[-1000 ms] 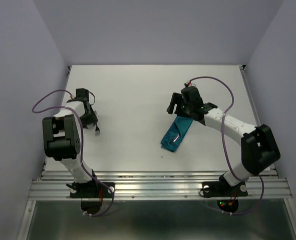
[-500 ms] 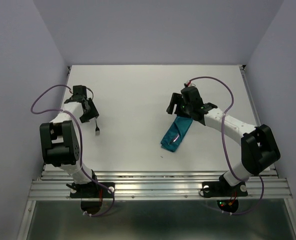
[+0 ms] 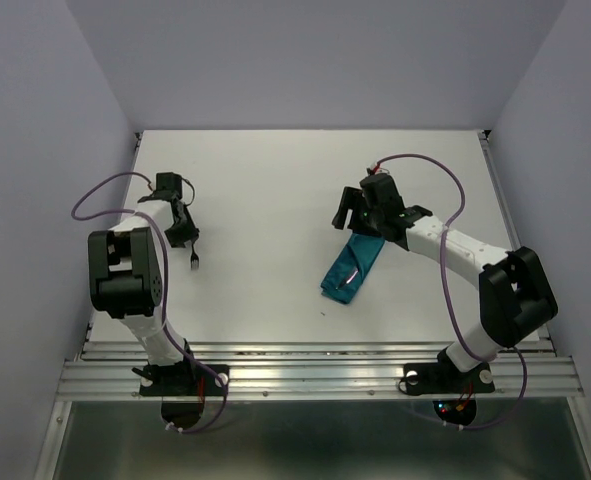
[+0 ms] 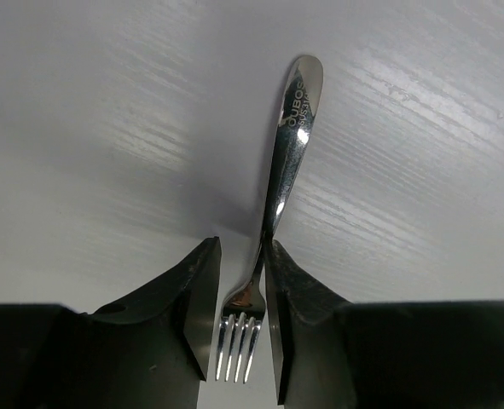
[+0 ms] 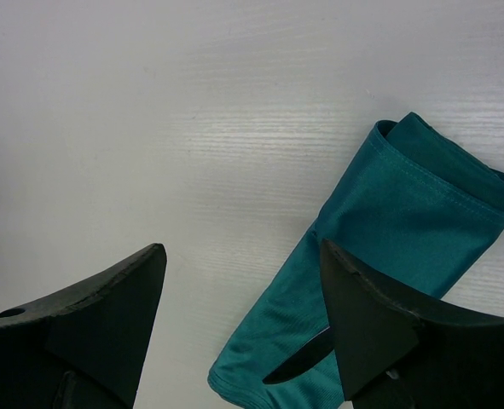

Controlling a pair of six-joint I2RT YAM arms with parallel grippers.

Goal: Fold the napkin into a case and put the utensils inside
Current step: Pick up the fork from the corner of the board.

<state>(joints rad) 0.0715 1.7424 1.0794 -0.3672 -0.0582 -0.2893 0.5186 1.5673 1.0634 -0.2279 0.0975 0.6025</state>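
Observation:
A silver fork (image 4: 290,145) lies flat on the white table (image 3: 275,200) at the left, tines toward the wrist camera. My left gripper (image 4: 241,247) straddles its neck. The right finger (image 4: 279,281) touches the metal and a small gap remains at the left finger. From above, the fork's tines (image 3: 194,261) poke out just below the left gripper (image 3: 187,238). The teal napkin (image 3: 353,268) lies folded as a long narrow case at centre right. My right gripper (image 3: 353,212) hangs open over its far end, with one finger above the napkin (image 5: 388,239) and nothing held.
Grey walls close in the table on the left, right and back. An aluminium rail (image 3: 315,365) carrying both arm bases runs along the near edge. A purple cable (image 3: 100,195) loops beside the left arm, and another arcs over the right arm.
The left wrist has shifted slightly over the fork and its jaws have narrowed around the fork's neck. The right arm and the napkin have not moved.

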